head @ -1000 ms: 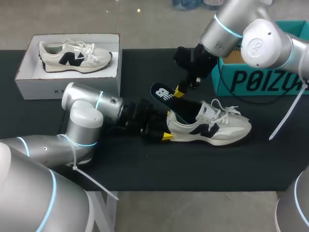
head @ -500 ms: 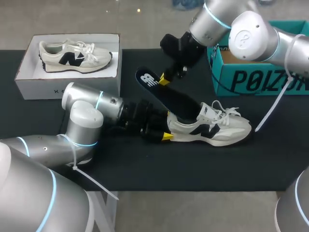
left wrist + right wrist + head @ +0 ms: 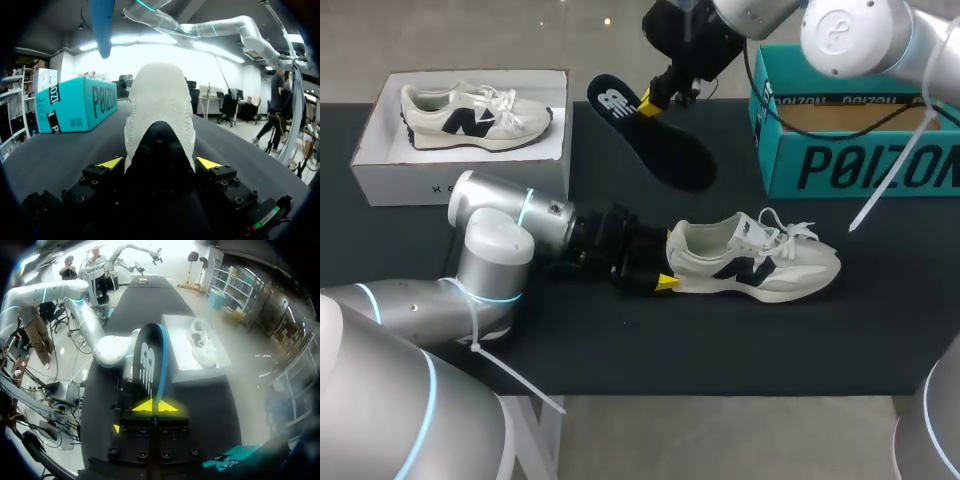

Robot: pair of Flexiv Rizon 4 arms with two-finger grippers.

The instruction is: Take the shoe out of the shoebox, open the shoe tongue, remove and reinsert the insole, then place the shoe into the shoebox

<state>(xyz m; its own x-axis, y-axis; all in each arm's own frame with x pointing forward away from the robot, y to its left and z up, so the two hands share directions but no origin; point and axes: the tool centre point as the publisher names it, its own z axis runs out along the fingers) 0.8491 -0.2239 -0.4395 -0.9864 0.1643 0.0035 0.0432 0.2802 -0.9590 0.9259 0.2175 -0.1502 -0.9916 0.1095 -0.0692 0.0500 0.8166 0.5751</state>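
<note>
A cream sneaker (image 3: 760, 262) with a dark logo lies on its sole on the black table (image 3: 620, 350), toe to the right. My left gripper (image 3: 667, 262) is shut on its heel, and in the left wrist view the yellow tips flank the heel (image 3: 160, 125). My right gripper (image 3: 646, 100) is shut on the heel end of a dark blue insole (image 3: 660, 140), held in the air well above and left of the shoe. In the right wrist view the insole (image 3: 150, 367) (image 3: 102, 22) stands edge-on out of the shut yellow tips (image 3: 155, 406). It also shows high ahead of the left gripper.
An open teal shoebox (image 3: 850, 130) stands at the back right, seen also beside the shoe (image 3: 75, 105). A white box (image 3: 380, 160) at the back left holds a second cream sneaker (image 3: 475, 115). My left arm (image 3: 500, 240) lies across the table's left front.
My right gripper has drawn the insole fully out of the shoe, up and toward the back left. The left gripper and the shoe have stayed put.
</note>
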